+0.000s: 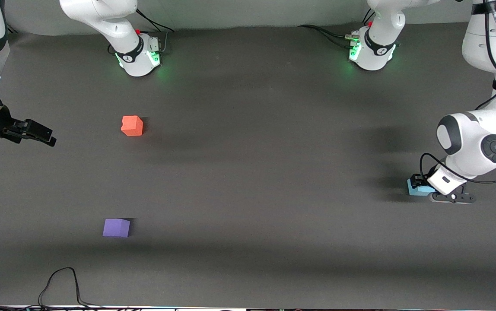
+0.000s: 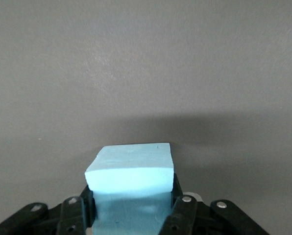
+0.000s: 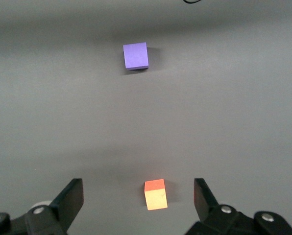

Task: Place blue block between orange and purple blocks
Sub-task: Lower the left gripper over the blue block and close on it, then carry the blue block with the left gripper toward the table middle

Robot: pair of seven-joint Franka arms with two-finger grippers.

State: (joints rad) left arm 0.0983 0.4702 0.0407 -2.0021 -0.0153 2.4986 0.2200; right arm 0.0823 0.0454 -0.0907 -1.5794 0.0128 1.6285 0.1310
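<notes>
front view: left pincer low at the left arm's end of the table, largely hiding the blue block. left wrist view: its fingers clamp the blue block on two opposite sides, top face level. right pincer waits, spread wide, above the orange block; purple block sits nearer the front camera.
</notes>
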